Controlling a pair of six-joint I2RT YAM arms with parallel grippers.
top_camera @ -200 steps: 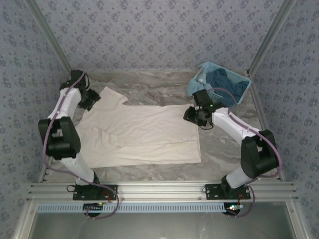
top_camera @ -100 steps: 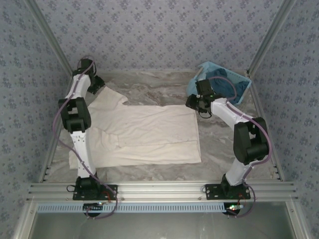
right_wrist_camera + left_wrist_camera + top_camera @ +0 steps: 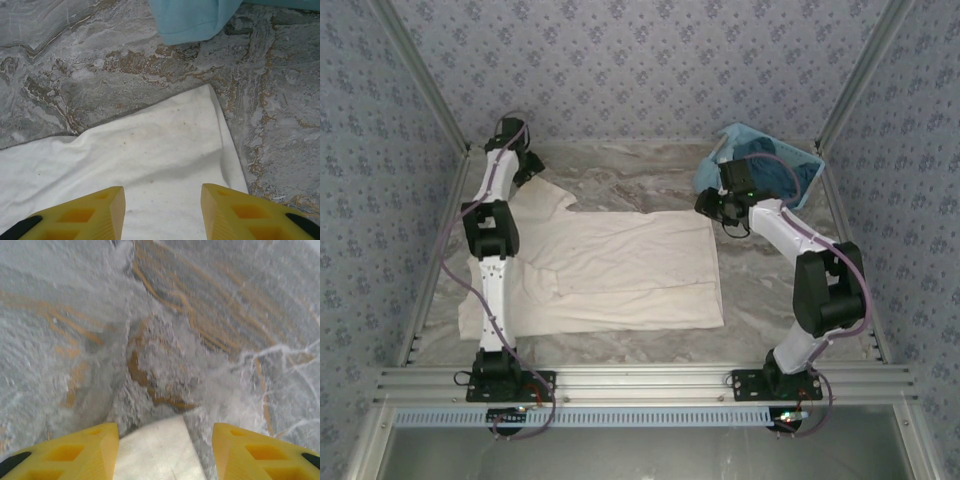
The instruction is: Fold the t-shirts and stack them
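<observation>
1. The cream t-shirt [image 3: 620, 270] lies spread flat on the marble worktop [image 3: 620, 165]. Its long axis runs left to right, with the sleeves at the left end and the straight hem at the right.
2. The left arm [image 3: 492, 215] stretches to the far-left corner, over the far sleeve. Through its wrist camera, the yellow fingers [image 3: 75, 450] stand apart with nothing between them but air. A pale tip of the cloth [image 3: 155, 450] sits just below, between them, with bare marble ahead.
3. The right arm [image 3: 780, 225] hangs over the far-right hem corner, just beside the light blue basket [image 3: 748, 131]. The right jaws are released too, fingers [image 3: 80, 210] about half open. The shirt's corner [image 3: 207, 95] lies ahead of them and a touch to the right, with a light blue cloth [image 3: 195, 17] beyond it.
4. So each arm has its own far corner, left jaws on the sleeve end and right jaws on the hem end, and neither one is gripping yet.
5. My guess is that both drop, pinch the far edge and draw it toward the near edge, folding along that long axis. The right jaws look to need a small nudge forward to catch the corner.
</observation>
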